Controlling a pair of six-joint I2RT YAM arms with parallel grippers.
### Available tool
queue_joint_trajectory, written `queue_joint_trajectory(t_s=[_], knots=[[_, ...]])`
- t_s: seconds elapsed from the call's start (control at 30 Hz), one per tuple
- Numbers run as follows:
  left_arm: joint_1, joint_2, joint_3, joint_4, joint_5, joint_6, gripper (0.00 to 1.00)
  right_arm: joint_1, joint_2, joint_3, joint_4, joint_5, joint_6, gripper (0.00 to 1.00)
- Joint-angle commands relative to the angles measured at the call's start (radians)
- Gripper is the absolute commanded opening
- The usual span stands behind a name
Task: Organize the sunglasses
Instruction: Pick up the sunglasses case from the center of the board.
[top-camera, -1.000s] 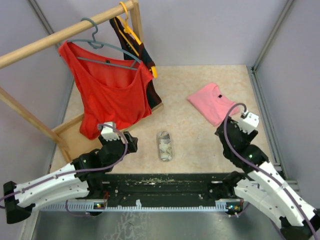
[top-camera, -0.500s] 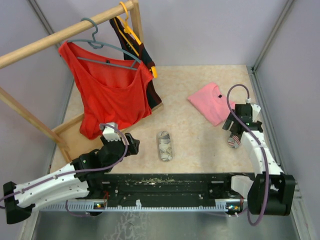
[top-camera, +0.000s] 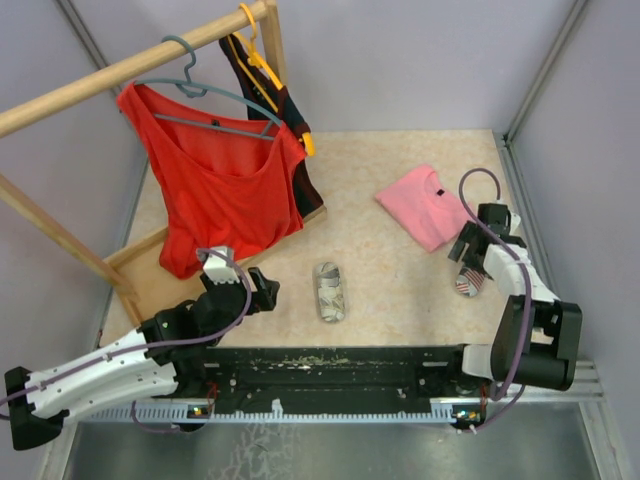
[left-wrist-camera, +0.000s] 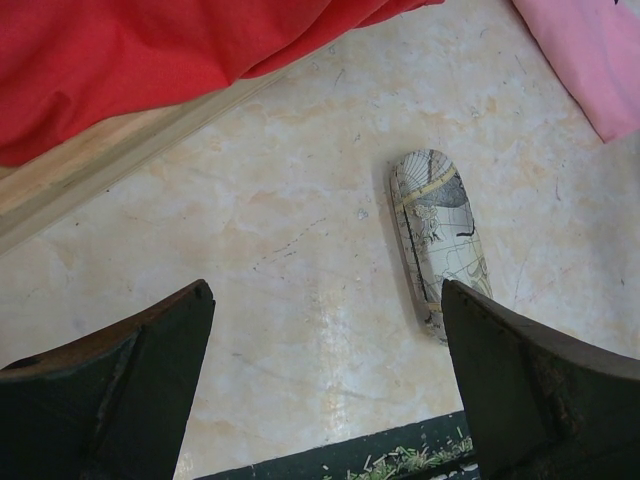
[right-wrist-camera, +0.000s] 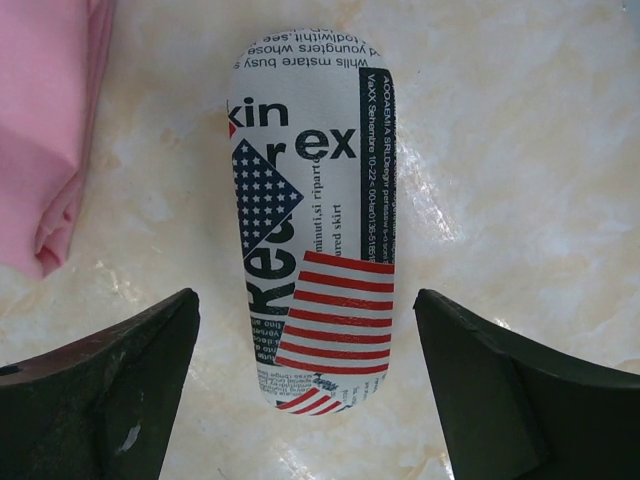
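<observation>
No sunglasses show in any view. A closed map-patterned glasses case (top-camera: 329, 291) lies at the table's middle front; in the left wrist view it (left-wrist-camera: 440, 240) lies ahead and to the right. My left gripper (top-camera: 262, 290) is open and empty (left-wrist-camera: 325, 290), left of that case and apart from it. A closed newsprint-and-flag glasses case (top-camera: 468, 283) lies at the right. My right gripper (top-camera: 468, 262) is open and hovers over it; in the right wrist view the case (right-wrist-camera: 312, 220) lies lengthways between the spread fingers (right-wrist-camera: 305, 300), which do not touch it.
A folded pink shirt (top-camera: 425, 205) lies just left of the flag case (right-wrist-camera: 40, 130). A red tank top (top-camera: 225, 180) hangs from a wooden rack (top-camera: 130, 65) at the back left, with its base board beside my left gripper. Enclosure walls stand close on the right.
My right arm has come down and now hangs over the flag case. My left gripper has barely moved.
</observation>
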Motion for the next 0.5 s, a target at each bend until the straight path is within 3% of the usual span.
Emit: queue_joint_trajectory(t_s=[0.0,0.33,0.47], knots=[[0.005,-0.010,0.000,0.005,0.008,0.011,1.00,-0.022,0.032,0.046,0.082,0.010,0.014,0.86],[0.004,-0.031,-0.005,0.001,0.009,0.007,1.00,-0.035,0.087,0.026,0.133,0.028,0.035,0.76],[0.005,-0.032,-0.002,-0.005,0.007,0.007,1.00,-0.037,0.110,0.019,0.144,0.014,0.037,0.62]])
